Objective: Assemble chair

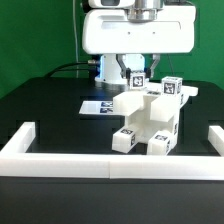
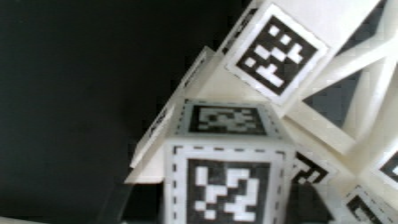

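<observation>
In the exterior view, you see the chair (image 1: 150, 122) standing on the black surface (image 1: 50, 110) just inside the white border wall (image 1: 110, 166), the tool (image 1: 139, 78) behind its top, closed on a tagged block. Your wrist view fills with tagged chair parts (image 2: 231, 150).

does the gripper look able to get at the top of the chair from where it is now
Yes. The gripper is already at the chair's rear top in the exterior view. The fingers are closed on a tagged block there.

Lab: green backdrop (image 1: 30, 40), tagged rig.
</observation>
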### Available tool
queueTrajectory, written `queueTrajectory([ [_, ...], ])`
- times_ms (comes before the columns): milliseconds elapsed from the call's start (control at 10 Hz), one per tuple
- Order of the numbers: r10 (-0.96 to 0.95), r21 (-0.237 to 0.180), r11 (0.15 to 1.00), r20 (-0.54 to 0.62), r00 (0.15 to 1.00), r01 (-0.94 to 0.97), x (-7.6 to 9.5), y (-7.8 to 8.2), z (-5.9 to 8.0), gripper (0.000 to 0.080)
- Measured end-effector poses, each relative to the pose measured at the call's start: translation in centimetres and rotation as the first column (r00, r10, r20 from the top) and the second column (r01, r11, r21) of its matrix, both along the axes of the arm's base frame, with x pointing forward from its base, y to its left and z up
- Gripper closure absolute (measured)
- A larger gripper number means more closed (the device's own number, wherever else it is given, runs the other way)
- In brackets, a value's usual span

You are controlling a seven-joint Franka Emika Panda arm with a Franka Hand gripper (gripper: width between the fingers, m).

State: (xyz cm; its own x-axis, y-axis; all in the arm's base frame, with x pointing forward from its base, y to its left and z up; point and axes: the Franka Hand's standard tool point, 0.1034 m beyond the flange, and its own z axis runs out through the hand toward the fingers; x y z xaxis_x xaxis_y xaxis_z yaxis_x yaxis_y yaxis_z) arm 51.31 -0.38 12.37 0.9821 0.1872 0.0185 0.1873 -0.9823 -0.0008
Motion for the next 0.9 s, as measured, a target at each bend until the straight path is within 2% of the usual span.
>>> queueTrajectory([
  [600, -0.028, 0.0, 1.0, 0.0, 1.0, 0.028, 0.0, -0.02, 0.0, 0.0511],
  [900, -0.249, 0.006, 0.968, -0.002, 0.968, 0.249, -0.01, 0.02, -0.01, 0.0511],
])
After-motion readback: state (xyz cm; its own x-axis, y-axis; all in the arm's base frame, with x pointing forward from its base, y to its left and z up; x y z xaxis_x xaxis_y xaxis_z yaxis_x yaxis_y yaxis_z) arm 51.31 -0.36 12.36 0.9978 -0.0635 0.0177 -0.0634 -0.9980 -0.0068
